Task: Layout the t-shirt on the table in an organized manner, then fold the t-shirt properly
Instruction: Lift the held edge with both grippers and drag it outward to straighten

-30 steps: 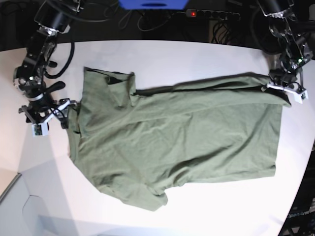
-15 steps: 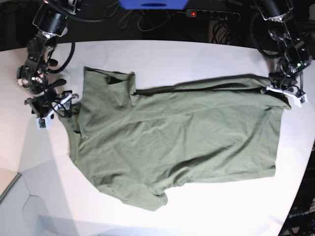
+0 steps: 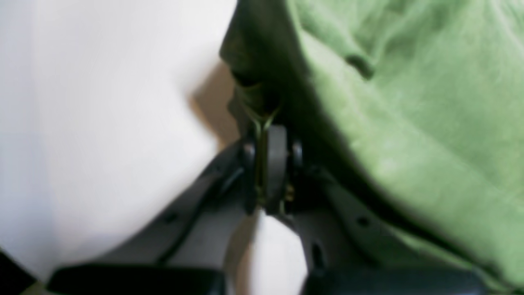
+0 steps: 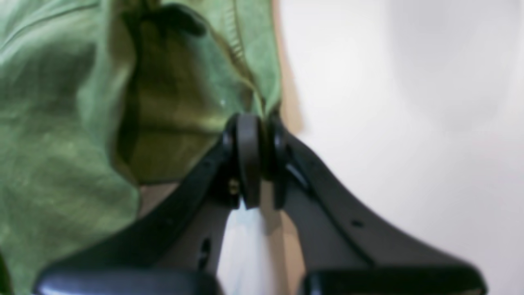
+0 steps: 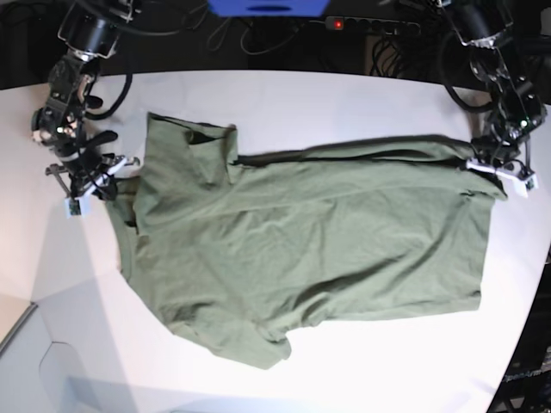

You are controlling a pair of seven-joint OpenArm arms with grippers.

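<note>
The olive-green t-shirt (image 5: pixel 301 245) lies spread on the white desk (image 5: pixel 344 99), filling most of the middle of the base view; it is wrinkled and not flat, with a dark folded band along its edge toward 12 o'clock and one sleeve pointing toward 6 o'clock. The neck end is toward 9 o'clock and the hem end toward 3 o'clock.

The right tool (image 5: pixel 96 182) stands at about 9 o'clock of the shirt, at the cloth's edge; in the right wrist view its fingers (image 4: pixel 247 151) are pressed together, and a stitched edge of the t-shirt (image 4: pixel 61 135) goes in between their tips, so it is pinching the shirt; bare desk (image 4: pixel 409 102) is on the other side.

The left tool (image 5: pixel 499 168) is at about 2 o'clock of the shirt, at the far corner of the hem end; in the left wrist view its fingers (image 3: pixel 276 155) are closed tight with a thin strip of green cloth between them, so it also pinches the t-shirt (image 3: pixel 409 102); the cloth rises a little from the desk (image 3: pixel 102 123) at that corner.

A power strip (image 5: pixel 372 26) with a red light lies behind the desk, toward 12 o'clock.
</note>
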